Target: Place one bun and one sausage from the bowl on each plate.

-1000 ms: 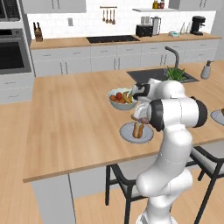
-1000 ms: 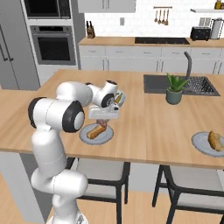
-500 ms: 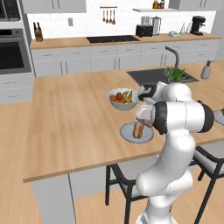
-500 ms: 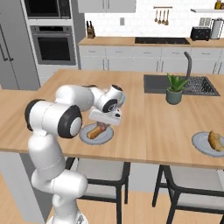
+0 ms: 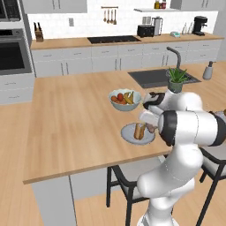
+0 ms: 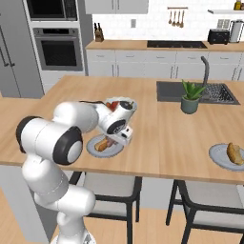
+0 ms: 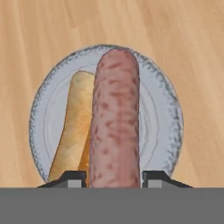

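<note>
Hanging over the near plate (image 7: 164, 127), the sausage (image 7: 115, 122) is pinched between the narrowly parted jaws of the gripper (image 7: 114, 177), lined up beside the bun (image 7: 74, 129) already lying there, presumably so both fit. A second bun (image 6: 235, 153) is seen on the far plate (image 6: 217, 156).

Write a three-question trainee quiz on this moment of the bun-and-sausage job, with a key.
1. True or false: the gripper is shut on the sausage.
2. What already lies on the plate under the hand? A) bun B) banana C) nothing
3. Fill in: the other plate, at the counter's right end in the right base view, carries one ____.

Key: 1 true. 2 A, the bun. 3 bun.
</note>
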You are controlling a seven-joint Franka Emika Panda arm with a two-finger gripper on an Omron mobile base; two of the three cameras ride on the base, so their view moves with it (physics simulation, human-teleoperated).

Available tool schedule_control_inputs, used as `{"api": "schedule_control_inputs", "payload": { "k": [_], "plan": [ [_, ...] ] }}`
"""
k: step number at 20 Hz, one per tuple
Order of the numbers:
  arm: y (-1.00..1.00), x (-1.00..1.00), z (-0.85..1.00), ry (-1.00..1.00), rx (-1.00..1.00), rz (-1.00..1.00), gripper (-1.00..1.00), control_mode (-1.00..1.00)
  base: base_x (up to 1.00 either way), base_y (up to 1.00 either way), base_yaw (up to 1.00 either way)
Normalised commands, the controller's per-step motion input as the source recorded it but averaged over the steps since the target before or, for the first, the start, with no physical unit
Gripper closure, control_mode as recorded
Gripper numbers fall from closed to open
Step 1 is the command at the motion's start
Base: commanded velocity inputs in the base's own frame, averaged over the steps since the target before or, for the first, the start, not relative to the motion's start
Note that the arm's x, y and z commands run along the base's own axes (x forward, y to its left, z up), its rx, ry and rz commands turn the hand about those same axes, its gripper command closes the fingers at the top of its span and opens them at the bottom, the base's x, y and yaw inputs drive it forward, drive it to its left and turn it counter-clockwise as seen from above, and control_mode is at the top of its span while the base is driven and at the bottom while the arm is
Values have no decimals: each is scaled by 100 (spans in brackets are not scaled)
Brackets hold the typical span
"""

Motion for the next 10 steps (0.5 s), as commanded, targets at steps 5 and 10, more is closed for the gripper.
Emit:
{"api": "schedule_control_inputs", "payload": {
  "k": [5, 10],
  "plan": [
    [0, 0, -44, 0, -10, -54, 100, -100, 0, 0, 0],
    [25, 7, -32, 1, -5, -31, 100, -100, 0, 0, 0]
  ]
}}
